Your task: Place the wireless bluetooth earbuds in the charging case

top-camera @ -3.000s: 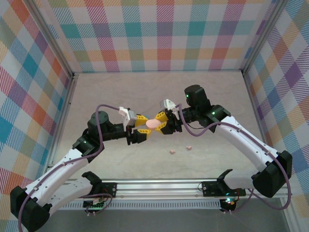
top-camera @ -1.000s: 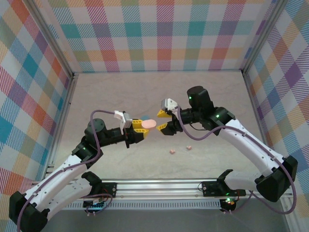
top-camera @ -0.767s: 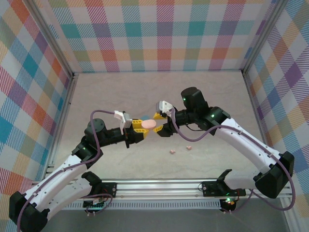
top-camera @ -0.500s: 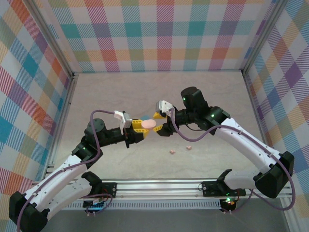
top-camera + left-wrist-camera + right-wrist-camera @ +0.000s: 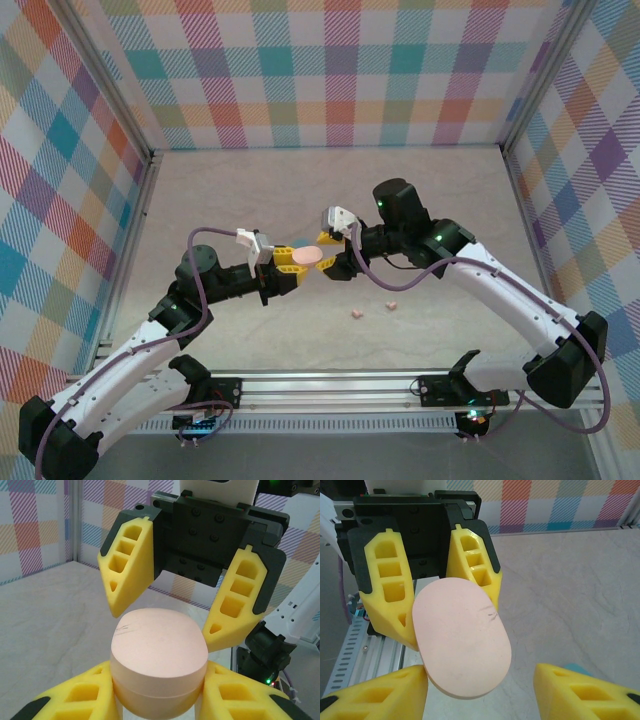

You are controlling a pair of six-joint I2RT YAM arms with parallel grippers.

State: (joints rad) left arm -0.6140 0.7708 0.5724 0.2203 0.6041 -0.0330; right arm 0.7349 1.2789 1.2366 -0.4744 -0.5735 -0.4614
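Clamping pink case [image 5: 159,652], left jaws

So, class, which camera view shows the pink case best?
The left wrist view: the pink case is large there, showing its lid, side seam and the left hand clamped on it. The right wrist view shows its oval top face-on; the top view shows it as a small pink spot.

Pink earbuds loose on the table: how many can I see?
2. One pink earbud lies near the middle of the table; the second pink earbud lies just right of it. Others may be hidden.
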